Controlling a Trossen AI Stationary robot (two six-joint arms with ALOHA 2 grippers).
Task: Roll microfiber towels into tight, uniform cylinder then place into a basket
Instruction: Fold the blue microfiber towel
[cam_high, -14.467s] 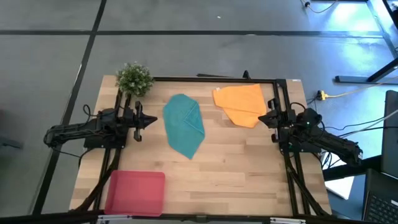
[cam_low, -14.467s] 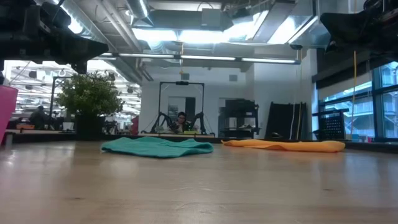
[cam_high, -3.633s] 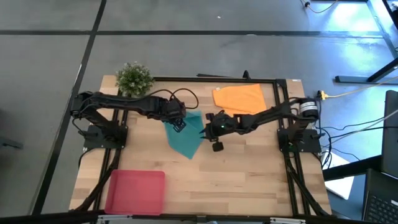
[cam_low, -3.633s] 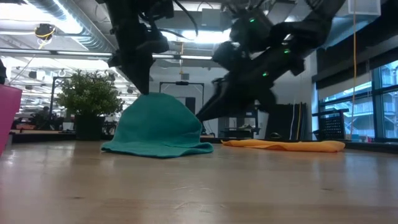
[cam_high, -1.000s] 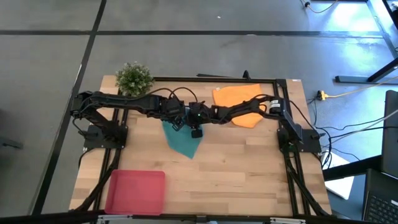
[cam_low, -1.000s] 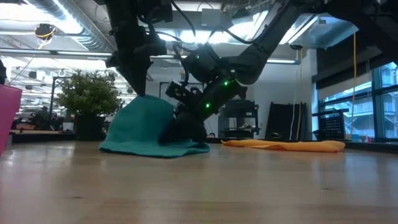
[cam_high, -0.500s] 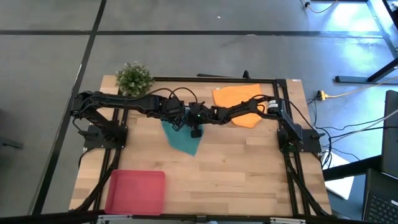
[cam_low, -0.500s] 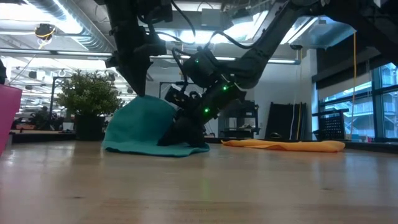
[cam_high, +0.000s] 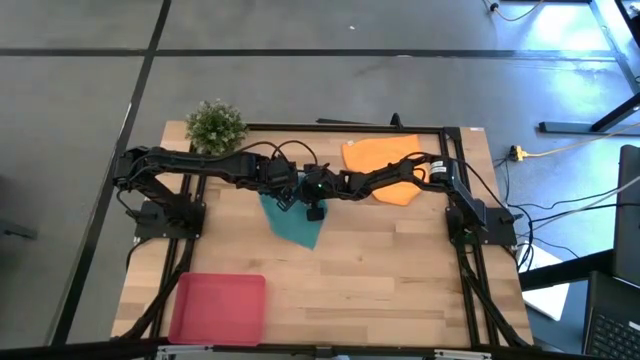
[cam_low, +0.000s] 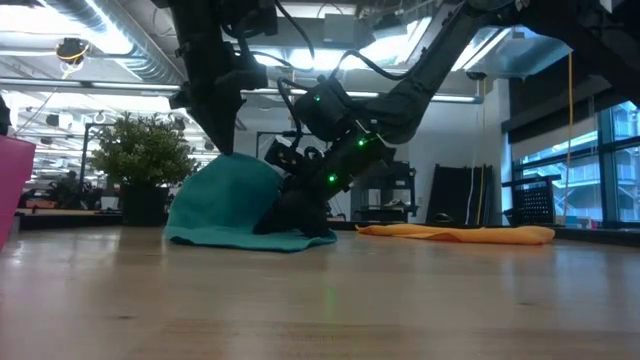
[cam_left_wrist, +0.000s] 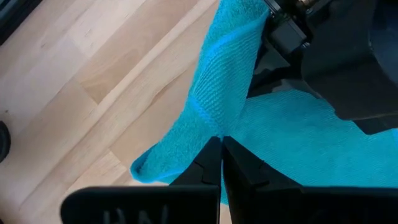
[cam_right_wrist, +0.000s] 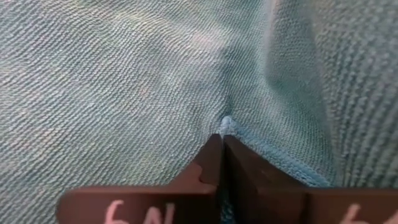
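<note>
Both arms have swung in from the table's sides since the start and now meet over the teal towel (cam_high: 296, 222), which was lying flat and is now pulled up into a hump. From where I stand, the wooden table (cam_high: 400, 270) is the biggest thing, with the red-pink basket (cam_high: 218, 309) at its near left corner, well apart from both towels. Flat near the far right corner lies the orange towel (cam_high: 385, 165), partly under the right arm. A small potted plant (cam_high: 215, 125) sits at the far left corner. The left gripper (cam_left_wrist: 221, 149) has its fingers pressed together on a raised fold of the teal towel, holding it off the wood. The right gripper (cam_right_wrist: 222, 146) is down low against the same towel, pinched tight on a bit of cloth. Handwritten marks on its fingers look like "6", "N" and "7", though I can't read them surely.
</note>
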